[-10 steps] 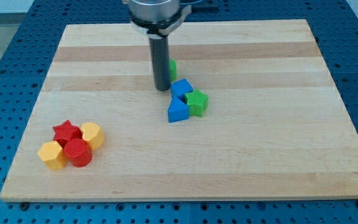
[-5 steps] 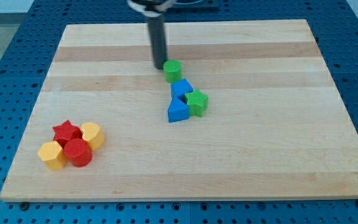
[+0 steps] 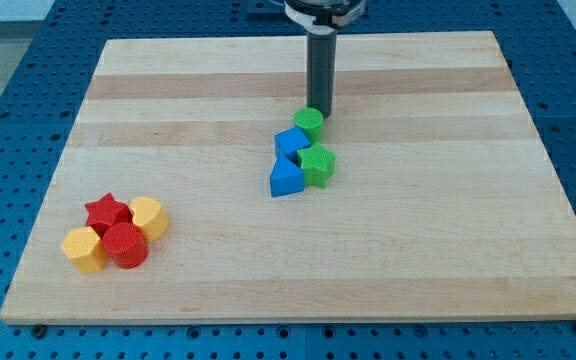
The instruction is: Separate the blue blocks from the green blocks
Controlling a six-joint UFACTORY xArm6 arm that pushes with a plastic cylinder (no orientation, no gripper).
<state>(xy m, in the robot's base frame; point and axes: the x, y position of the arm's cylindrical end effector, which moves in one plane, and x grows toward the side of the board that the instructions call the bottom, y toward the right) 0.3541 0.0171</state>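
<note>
My tip (image 3: 321, 113) stands just above and right of a green cylinder (image 3: 309, 123), touching or nearly touching it. Below the cylinder a blue cube (image 3: 291, 142) sits against it. A green star-shaped block (image 3: 317, 163) lies right of a blue triangular block (image 3: 286, 177). These blocks form a tight cluster near the board's middle. The rod rises from the tip toward the view's top.
At the lower left of the wooden board (image 3: 448, 230) sit a red star (image 3: 107, 211), a red cylinder (image 3: 125, 244), a yellow block (image 3: 149, 216) and a second yellow block (image 3: 83, 248), packed together.
My tip moved from the cylinder's upper left to its upper right. The green cylinder slid right and down, against the blue cube. The other blocks stayed put.
</note>
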